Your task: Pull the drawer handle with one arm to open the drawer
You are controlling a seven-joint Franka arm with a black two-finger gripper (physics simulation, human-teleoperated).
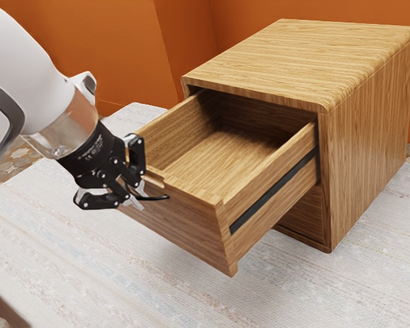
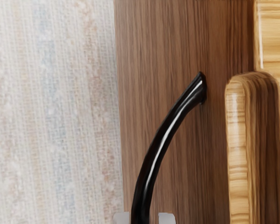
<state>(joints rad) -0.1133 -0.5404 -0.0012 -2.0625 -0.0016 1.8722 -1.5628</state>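
A light wooden cabinet (image 1: 362, 130) stands on a pale woven surface. Its drawer (image 1: 219, 160) is pulled far out toward the exterior view's left, and its inside is bare. A thin black curved handle (image 1: 154, 198) is fixed to the drawer's front panel (image 1: 181, 222). My black gripper (image 1: 135, 195) sits at that handle, its fingers closed around the bar from two sides. In the wrist view the glossy handle (image 2: 165, 140) runs down the brown front panel (image 2: 214, 154) and passes between two pale fingertips (image 2: 121, 218).
The pale woven surface (image 1: 89, 273) spreads in front of and beside the cabinet. An orange wall (image 1: 123, 41) rises behind it. A dark slide rail (image 1: 273, 191) runs along the drawer's side.
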